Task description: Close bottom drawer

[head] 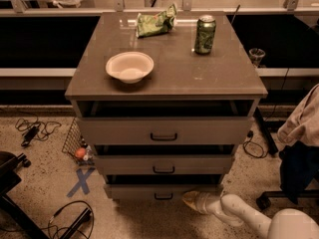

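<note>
The bottom drawer (134, 191) sits low in the centre of the frame, the lowest of three grey-brown fronts. It stands pulled out a little, with a dark gap above its front, and its small black handle (163, 196) is at the middle. The middle drawer (164, 165) and top drawer (163, 130) above it are also partly out.

The gripper (189, 199) comes in from the lower right on a pale arm (237, 212) and lies low against the floor, just right of the handle and close to the bottom drawer's front. Whether it touches the front, and how far it is open, I cannot tell; it holds nothing that can be seen.

On the cabinet top (199, 76) are a white bowl (129, 66), a green can (205, 34) and a crumpled green bag (156, 23), all apart.
</note>
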`<state>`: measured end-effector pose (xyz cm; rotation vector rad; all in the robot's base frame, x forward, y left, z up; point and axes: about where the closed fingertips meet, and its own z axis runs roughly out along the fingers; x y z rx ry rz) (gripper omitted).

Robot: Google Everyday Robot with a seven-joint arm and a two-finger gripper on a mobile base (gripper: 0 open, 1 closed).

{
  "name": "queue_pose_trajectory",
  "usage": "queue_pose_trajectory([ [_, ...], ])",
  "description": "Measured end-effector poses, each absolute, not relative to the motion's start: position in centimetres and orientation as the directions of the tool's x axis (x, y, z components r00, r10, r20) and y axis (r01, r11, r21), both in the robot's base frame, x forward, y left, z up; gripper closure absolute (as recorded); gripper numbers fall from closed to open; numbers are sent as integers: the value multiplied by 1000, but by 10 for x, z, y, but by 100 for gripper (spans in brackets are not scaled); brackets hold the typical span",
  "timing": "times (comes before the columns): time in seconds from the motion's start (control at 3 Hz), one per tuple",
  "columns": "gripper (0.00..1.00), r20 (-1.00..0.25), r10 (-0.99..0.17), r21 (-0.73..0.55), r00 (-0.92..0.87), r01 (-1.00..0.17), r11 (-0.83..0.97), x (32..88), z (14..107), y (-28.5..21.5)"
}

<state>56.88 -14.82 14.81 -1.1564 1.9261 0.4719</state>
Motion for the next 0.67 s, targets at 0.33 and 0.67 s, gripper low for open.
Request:
queue_pose_trajectory([
  [0.33,100,-816,-528,-102,-237,-839,534,606,145,-154],
  [0.67,100,-816,-528,-102,-237,-839,534,605,145,-154],
])
